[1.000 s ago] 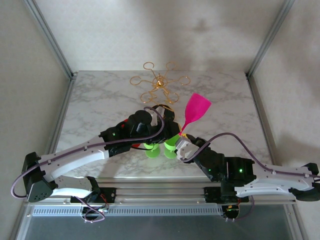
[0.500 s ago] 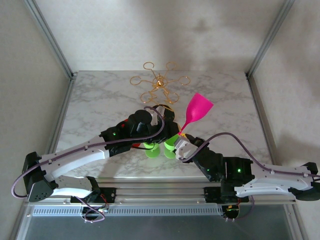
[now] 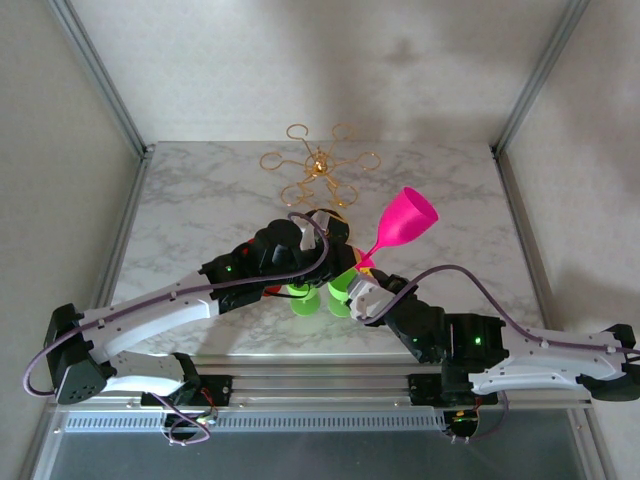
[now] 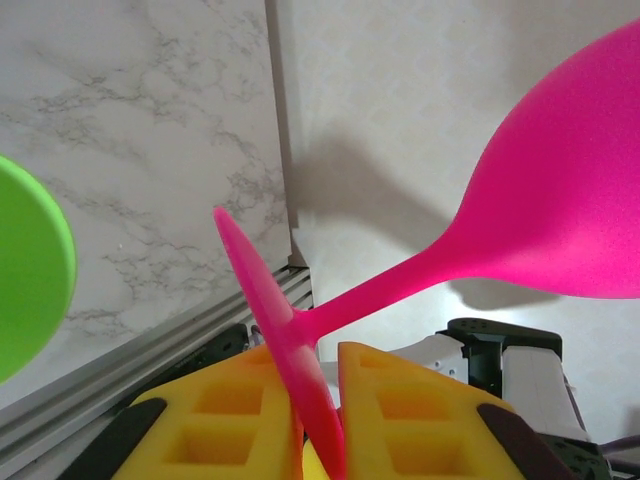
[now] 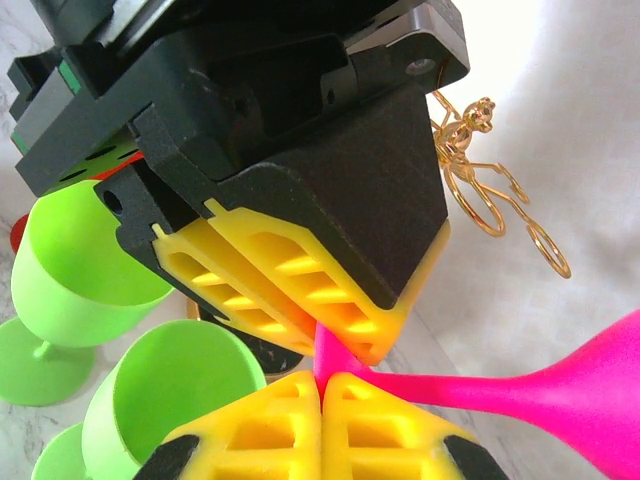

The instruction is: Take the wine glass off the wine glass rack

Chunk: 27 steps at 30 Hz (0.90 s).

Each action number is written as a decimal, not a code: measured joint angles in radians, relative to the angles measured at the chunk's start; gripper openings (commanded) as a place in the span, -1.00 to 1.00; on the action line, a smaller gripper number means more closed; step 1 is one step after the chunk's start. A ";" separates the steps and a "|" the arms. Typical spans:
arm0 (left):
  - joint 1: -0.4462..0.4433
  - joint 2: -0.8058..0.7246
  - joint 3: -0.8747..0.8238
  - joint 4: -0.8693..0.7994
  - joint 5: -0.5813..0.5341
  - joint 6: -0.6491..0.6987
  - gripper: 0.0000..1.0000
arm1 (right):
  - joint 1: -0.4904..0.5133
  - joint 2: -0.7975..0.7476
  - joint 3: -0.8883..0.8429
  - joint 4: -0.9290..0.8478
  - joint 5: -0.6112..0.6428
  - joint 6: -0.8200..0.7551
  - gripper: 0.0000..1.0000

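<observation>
The pink wine glass [image 3: 405, 222] hangs tilted above the middle of the table, bowl up and to the right, its foot low between both grippers. My left gripper [image 4: 320, 400] is shut on the thin foot disc, one yellow finger on each face. From the front, my right gripper [image 5: 322, 395] is shut on the edge of that same foot, just below the left gripper's fingers [image 5: 300, 300]. The wine glass rack [image 3: 318, 168], gold wire with looped arms, stands at the back centre of the table, well apart from the glass.
Two green glasses [image 3: 305, 298] [image 3: 340, 290] stand upright on the marble table [image 3: 200, 210] right under the grippers, well below both sets of fingers. Metal frame posts [image 3: 100, 80] rise at the back corners.
The left gripper's jaws have closed onto the glass's foot. The pink glass has swung so that its bowl sits further right and its open rim shows from above.
</observation>
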 measured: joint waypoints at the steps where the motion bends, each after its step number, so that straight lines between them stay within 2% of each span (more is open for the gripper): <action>1: 0.000 0.000 -0.001 0.003 0.000 0.000 -1.00 | 0.000 0.000 0.000 0.000 0.000 0.000 -1.00; 10: 0.001 -0.019 -0.037 0.063 0.011 -0.017 -1.00 | 0.000 -0.026 0.002 -0.015 -0.031 0.013 -0.98; 14: 0.001 -0.032 -0.060 0.093 0.018 -0.019 -1.00 | 0.001 -0.026 0.018 -0.047 -0.053 0.045 -0.67; 18: 0.007 -0.046 -0.087 0.113 0.010 -0.013 -1.00 | 0.006 -0.022 0.045 -0.060 -0.059 0.086 -0.50; 22: 0.013 -0.049 -0.132 0.121 -0.008 -0.007 -1.00 | 0.006 -0.022 0.094 -0.085 -0.061 0.140 -0.39; 27: 0.013 -0.056 -0.176 0.158 -0.029 0.006 -1.00 | 0.006 -0.014 0.148 -0.167 -0.085 0.238 -0.36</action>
